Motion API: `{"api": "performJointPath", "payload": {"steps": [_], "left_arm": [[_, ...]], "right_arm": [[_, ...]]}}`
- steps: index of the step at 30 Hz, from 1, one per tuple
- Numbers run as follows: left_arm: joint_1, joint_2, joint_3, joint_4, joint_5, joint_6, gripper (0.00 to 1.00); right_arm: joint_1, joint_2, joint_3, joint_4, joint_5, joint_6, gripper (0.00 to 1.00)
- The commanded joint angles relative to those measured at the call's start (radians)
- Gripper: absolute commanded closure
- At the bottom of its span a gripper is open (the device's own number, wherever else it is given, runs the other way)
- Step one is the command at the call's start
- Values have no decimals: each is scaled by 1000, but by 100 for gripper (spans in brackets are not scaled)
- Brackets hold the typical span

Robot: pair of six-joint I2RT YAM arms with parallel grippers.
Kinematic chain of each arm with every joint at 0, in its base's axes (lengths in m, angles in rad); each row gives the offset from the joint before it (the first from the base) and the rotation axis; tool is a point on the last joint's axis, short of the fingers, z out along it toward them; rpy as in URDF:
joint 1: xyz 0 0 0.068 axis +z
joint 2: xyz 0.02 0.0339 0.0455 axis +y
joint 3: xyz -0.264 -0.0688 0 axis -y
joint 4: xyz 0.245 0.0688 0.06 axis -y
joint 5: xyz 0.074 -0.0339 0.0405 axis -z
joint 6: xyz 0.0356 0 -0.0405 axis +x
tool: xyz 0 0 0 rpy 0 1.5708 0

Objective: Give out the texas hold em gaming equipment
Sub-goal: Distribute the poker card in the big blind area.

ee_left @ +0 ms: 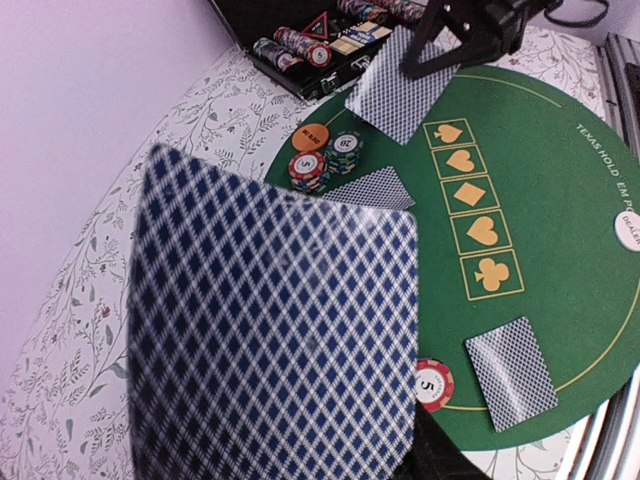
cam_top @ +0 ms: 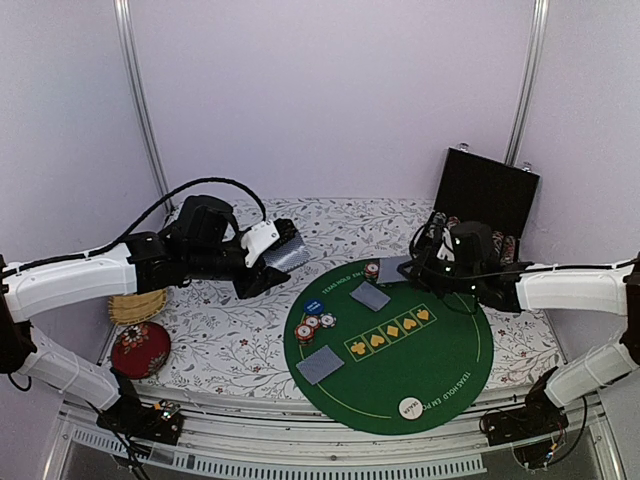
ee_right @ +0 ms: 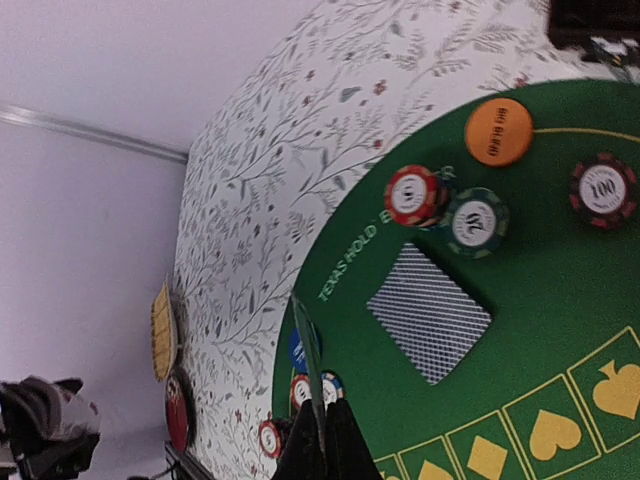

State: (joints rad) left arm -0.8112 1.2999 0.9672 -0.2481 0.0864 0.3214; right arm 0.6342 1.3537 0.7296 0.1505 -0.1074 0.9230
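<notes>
My left gripper [cam_top: 262,262] is part open around a stack of playing cards [cam_top: 287,254] held over the flowered cloth left of the round green mat [cam_top: 440,380]. In the left wrist view the stack's blue-checked back [ee_left: 280,330] hides the fingers. My right gripper [cam_top: 410,268] is shut on a single card [cam_top: 393,268] above the mat's far edge. That card stands edge-on [ee_right: 310,350] between the dark fingertips [ee_right: 345,450]. One card [ee_right: 430,312] lies face down beside red [ee_right: 412,195] and green chips [ee_right: 475,222] and an orange disc [ee_right: 498,131]. Another card [cam_top: 320,365] lies at the mat's near left.
An open black case [cam_top: 488,190] with chip rows stands at the back right. A blue disc [cam_top: 314,306] and chips [cam_top: 305,331] sit on the mat's left edge, a white dealer button [cam_top: 410,407] at its front. A straw basket [cam_top: 135,305] and red cushion [cam_top: 140,350] lie far left.
</notes>
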Motion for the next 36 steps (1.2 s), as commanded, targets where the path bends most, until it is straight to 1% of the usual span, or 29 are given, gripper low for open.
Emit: {"api": "performJointPath", "payload": {"steps": [1,5,10,15,20,26,36], "left_arm": [[5,-19,-2,23,12,3,53],[6,-19,-4,23,13,3,53],[6,-19,-4,23,12,4,52],[5,-20,-5,23,12,4,52],[6,-21,-5,21,12,6,52],[5,-25,-5,22,12,6,52],[6,-28,-7,22,13,6,52]], "right_arm": [[4,67,-94,286,123,326,98],[2,165,-99,341,127,402,98],[2,285,-95,419,71,516,98],[9,364,-60,463,41,572,98],[28,415,-6,464,32,572,98],[37,475,3,485,10,632,98],[39,501,7,488,25,658,97]]}}
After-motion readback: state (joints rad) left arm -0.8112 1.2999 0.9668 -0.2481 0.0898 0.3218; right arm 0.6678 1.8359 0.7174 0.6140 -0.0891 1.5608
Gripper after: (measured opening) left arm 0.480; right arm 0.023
